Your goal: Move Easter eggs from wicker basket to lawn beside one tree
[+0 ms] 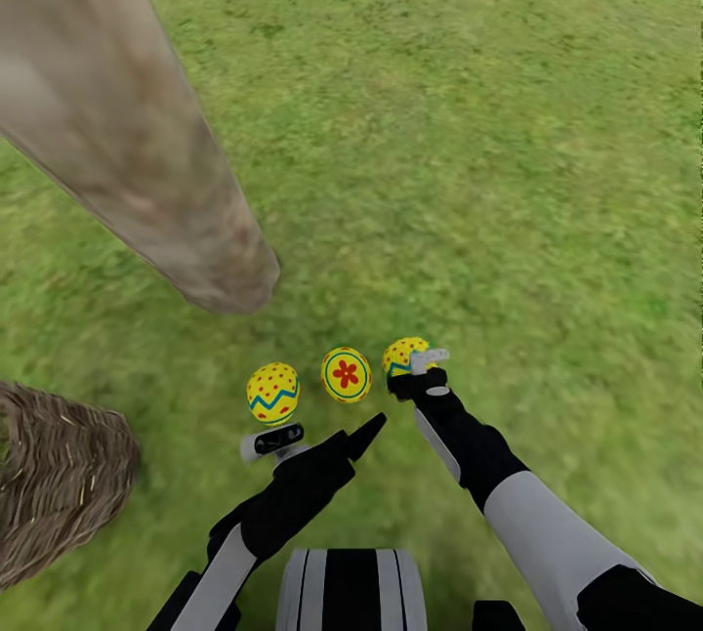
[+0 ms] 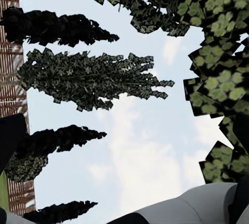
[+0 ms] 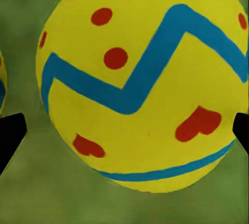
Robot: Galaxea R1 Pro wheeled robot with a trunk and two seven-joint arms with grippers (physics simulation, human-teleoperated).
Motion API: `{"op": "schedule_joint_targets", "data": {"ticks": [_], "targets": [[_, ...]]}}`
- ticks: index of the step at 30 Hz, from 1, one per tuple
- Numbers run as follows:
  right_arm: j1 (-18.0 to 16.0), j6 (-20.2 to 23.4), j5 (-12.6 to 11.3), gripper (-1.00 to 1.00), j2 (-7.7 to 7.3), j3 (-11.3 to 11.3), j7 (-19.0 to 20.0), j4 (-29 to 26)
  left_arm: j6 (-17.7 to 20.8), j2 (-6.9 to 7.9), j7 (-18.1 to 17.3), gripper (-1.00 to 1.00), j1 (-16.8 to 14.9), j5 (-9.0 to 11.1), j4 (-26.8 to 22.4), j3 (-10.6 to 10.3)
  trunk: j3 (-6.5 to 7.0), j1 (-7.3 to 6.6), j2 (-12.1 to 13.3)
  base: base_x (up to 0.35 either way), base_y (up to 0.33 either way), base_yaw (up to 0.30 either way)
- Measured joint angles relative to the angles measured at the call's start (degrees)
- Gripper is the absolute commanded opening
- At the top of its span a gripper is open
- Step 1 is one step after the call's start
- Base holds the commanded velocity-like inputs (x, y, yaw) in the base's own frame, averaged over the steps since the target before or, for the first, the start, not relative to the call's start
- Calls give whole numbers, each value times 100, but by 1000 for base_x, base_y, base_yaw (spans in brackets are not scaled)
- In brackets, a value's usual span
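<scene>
Mottled green grass [image 1: 508,152] is spreading flat in every direction under even daylight. In the left wrist view, narrow dark columnar trees [image 2: 88,78] are standing against a pale blue sky with soft white clouds [image 2: 140,151], and a slatted brown fence [image 2: 10,52] is running behind them.

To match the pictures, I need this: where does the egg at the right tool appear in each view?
Head view: rightmost egg, lower centre, last in the row of three.
Right wrist view: rightmost egg, large, in the centre.
Left wrist view: sky and dark trees.
Shared landmark: the lawn.
</scene>
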Motion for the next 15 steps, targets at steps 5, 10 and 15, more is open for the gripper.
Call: {"op": "schedule_joint_targets", "data": {"ticks": [5,10,15], "targets": [[1,5,1,100,4,1,-20,-200,1,0,0,100,0,-1,0,0,111,-13,7,0,0,0],[14,61,1,100,-17,-12,-37,-633,-1,0,0,100,0,-2,-2,0,222,-26,13,0,0,0],[22,903,-53,100,-32,-21,-31,-1163,2,45,-21,100,0,2,-34,54,311,-36,19,0,0,0]]}}
